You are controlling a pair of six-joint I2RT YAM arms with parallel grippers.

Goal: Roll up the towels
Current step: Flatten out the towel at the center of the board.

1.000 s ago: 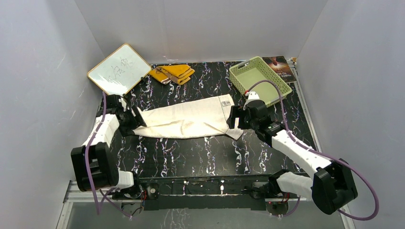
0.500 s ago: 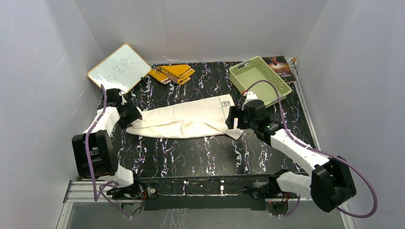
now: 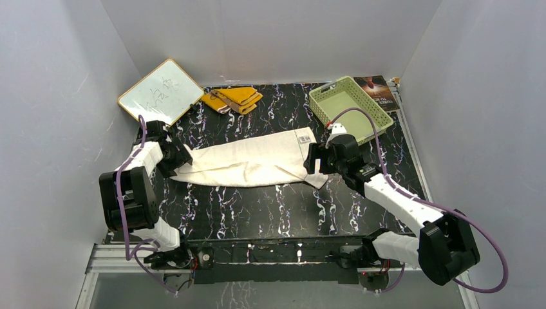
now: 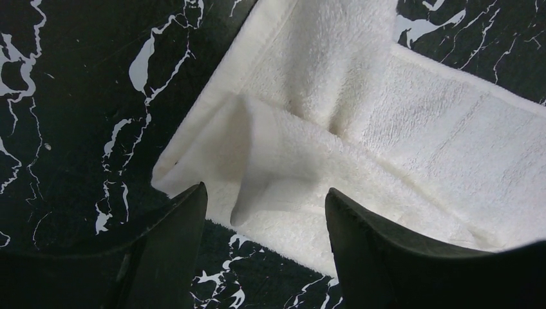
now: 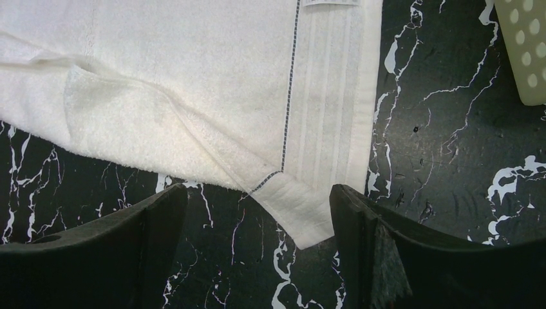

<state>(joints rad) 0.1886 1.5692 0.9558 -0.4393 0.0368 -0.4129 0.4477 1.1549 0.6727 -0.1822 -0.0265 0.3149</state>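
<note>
Left claw lowered; wrist view shows towel crease.

A black table veined with white carries a wooden-framed white board with scribbled marks at its far left, a pale green slotted basket at its far right and a dark printed booklet just behind that, all between plain grey walls.

The cream towel runs off the top and right edges of our left wrist view, and off the top and left of the right wrist view, where only a corner of the green basket shows. From above, we cannot read the writing on the white board.
</note>
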